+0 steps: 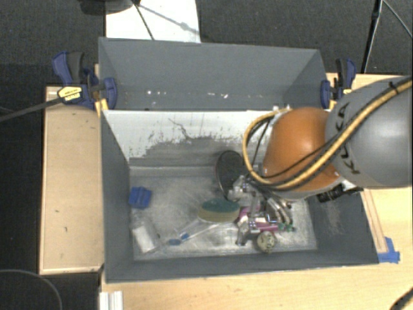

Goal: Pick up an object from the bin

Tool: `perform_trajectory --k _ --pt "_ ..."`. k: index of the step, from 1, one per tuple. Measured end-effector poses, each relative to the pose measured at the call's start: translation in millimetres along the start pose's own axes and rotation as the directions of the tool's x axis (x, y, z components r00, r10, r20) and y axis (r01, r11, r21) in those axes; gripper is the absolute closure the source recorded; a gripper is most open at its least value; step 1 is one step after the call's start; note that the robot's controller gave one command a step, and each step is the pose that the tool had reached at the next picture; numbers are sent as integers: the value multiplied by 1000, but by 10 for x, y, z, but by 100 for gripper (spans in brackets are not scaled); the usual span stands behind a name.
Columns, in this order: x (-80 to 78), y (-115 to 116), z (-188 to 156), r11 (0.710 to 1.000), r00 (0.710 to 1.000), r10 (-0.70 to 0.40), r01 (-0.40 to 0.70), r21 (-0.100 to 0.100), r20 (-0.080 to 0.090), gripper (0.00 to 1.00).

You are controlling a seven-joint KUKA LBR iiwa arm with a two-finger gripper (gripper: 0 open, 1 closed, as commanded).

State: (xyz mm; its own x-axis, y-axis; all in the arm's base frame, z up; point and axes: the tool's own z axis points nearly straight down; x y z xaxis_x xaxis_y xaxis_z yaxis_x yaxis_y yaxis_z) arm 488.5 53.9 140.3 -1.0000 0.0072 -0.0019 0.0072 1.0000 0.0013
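Note:
My gripper (250, 206) reaches down under the arm's orange cover into the right half of the bin floor. It stands over a small cluster of things: a magenta and silver piece (261, 223), a round yellowish knob (266, 241) and a small green bit (284, 225). Just left of the gripper lies a teal, flat oval pad (218, 207) on a pale base. Behind it a black oval thing (228, 168) leans at the back wall. Whether anything is between the gripper's tips is hidden by the clutter.
A toothbrush with a blue tip (185, 234) lies along the front of the floor. A white cylinder (143, 237) sits in the front left corner and a blue block (139, 197) at the left wall. The arm and its cables cover the bin's right side.

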Motion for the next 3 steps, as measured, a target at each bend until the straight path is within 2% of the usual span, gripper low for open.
perform_trajectory --k 1,2,3 --pt "-22 -121 688 995 995 97 -97 -2 8 0" --pt "51 44 670 989 989 -146 146 3 12 0" --pt "69 702 651 989 989 -146 146 -3 8 0"
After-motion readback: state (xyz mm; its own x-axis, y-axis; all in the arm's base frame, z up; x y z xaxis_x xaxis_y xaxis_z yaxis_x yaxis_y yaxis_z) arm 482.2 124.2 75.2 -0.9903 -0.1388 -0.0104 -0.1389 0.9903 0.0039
